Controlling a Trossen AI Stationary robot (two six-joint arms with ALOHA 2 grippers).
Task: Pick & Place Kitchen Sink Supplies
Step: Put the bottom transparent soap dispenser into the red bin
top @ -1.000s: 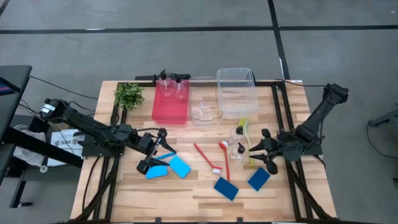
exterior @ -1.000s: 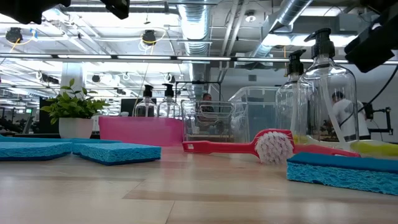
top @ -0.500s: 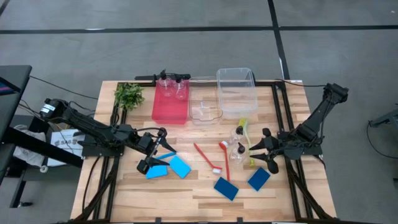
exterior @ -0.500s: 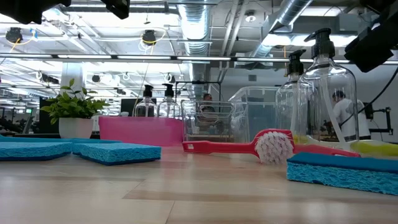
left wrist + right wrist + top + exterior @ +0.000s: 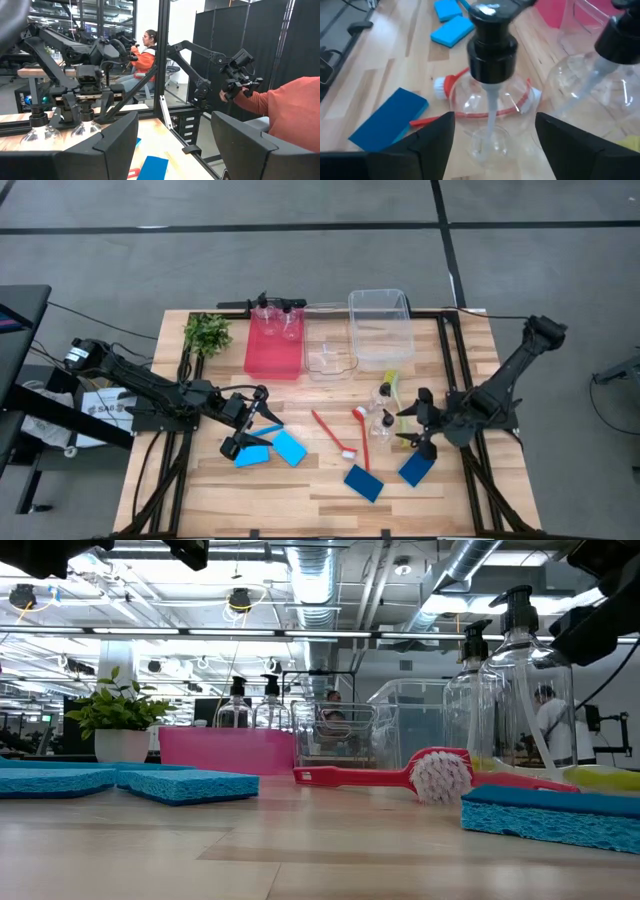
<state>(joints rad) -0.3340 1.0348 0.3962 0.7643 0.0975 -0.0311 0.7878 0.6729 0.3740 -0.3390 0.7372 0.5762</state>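
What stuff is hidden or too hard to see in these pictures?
- Blue brush: high view, mostly covered by the left gripper; its bristle end is not visible.
- Yellow-green brush: high view, its lower part sits behind the pump bottles and the right gripper.
- Dark-blue sponge: high view, top corner covered by the right gripper.
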